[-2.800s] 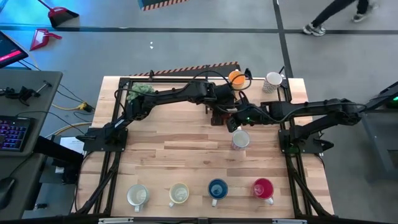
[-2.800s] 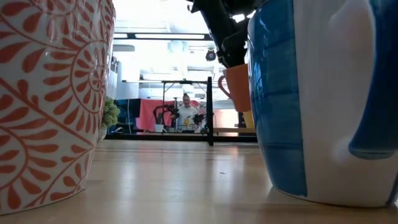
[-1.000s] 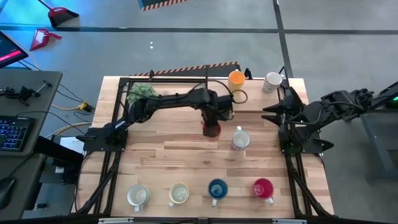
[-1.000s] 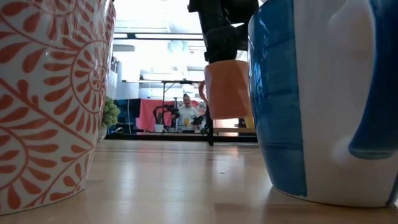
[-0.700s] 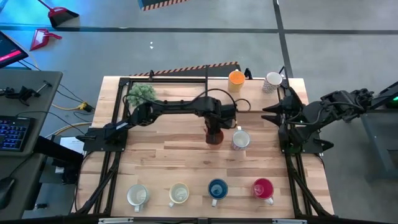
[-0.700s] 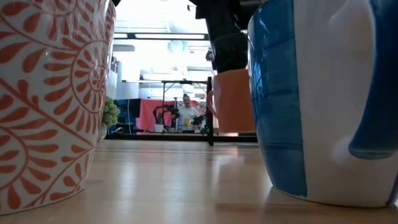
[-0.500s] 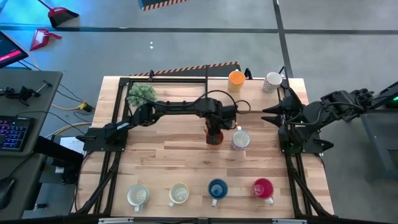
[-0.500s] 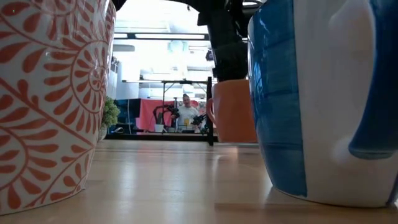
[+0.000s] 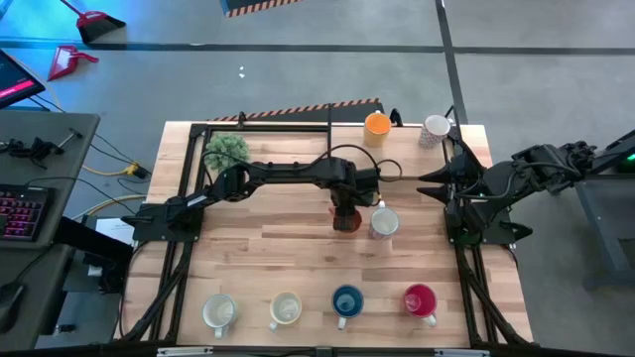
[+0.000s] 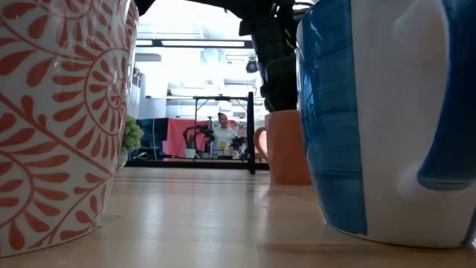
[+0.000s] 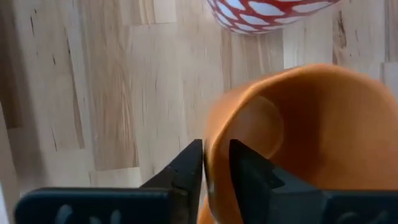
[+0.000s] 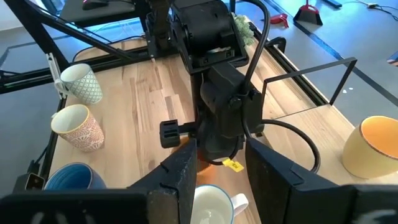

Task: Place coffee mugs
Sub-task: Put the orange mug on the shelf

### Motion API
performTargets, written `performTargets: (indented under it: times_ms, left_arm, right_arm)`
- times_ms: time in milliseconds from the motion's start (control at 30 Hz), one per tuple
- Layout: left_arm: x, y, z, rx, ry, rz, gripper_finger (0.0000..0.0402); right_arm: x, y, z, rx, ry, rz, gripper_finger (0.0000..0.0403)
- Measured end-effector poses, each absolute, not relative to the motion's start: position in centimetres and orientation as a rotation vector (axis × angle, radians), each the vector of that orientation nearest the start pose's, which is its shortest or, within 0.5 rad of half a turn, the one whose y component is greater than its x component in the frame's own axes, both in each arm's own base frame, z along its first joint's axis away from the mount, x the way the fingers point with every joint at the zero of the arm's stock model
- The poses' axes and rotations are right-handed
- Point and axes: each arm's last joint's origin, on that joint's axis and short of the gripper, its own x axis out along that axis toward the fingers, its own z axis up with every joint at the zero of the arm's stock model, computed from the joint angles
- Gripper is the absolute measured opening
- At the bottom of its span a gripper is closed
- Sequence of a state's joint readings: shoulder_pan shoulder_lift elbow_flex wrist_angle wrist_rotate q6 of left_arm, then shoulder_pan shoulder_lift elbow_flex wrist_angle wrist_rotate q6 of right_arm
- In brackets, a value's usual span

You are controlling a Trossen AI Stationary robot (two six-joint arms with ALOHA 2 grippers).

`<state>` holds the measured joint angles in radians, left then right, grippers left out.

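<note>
An orange mug (image 9: 346,221) stands upright by its base on the table's middle, beside a white patterned mug (image 9: 383,222). My left gripper (image 9: 345,210) points down over the orange mug (image 11: 311,124); one finger is outside its wall and one inside, a little apart. In the low view the orange mug (image 10: 288,147) sits on the wood under my left gripper (image 10: 279,93). My right gripper (image 12: 221,180) hangs open over the table's right side, with nothing between its fingers. My left gripper comes from above with the orange mug's rim (image 11: 214,163) between its two fingers, one inside the cup and one outside. I cannot tell whether the fingers touch the wall. The mug stands upright on the table.
Several mugs line the near edge, among them a cream one (image 9: 219,311), a blue one (image 9: 347,301) and a red one (image 9: 421,299). At the far edge stand another orange mug (image 9: 377,124), a white mug (image 9: 435,128) and a green plant (image 9: 226,149).
My left gripper has gone down and a little toward the near edge with the orange mug. The mug, lifted clear a second ago, now stands on the table next to the white patterned mug.
</note>
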<state>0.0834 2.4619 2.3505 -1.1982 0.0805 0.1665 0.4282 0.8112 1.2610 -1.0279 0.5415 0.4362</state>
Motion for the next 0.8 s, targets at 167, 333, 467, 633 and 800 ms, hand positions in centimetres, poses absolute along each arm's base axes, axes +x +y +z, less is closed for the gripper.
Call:
performTargets:
  times_ms: [167, 333, 467, 633, 800]
  left_arm:
    - [49.9, 4.0, 20.8, 0.037, 1.301, -0.108, 0.01]
    - [49.7, 4.3, 21.7, 0.025, 1.287, -0.093, 0.0128]
    - [48.9, 4.3, 24.2, 0.037, 1.24, -0.093, 0.0143]
    - [47.0, 4.1, 27.3, 0.037, 1.254, -0.095, 0.0151]
    - [43.4, 3.7, 31.3, 0.009, 1.332, -0.094, 0.0151]
  right_arm:
    - [10.6, 3.2, 40.5, 0.158, 0.476, -0.213, 0.0116]
    - [10.6, 3.2, 40.4, 0.157, 0.484, -0.209, 0.0116]
    - [10.6, 3.2, 40.3, 0.15, 0.496, -0.214, 0.0116]
    - [10.8, 3.4, 40.2, 0.146, 0.521, -0.189, 0.0116]
    - [12.6, 3.5, 38.9, 0.154, 0.622, -0.305, 0.0116]
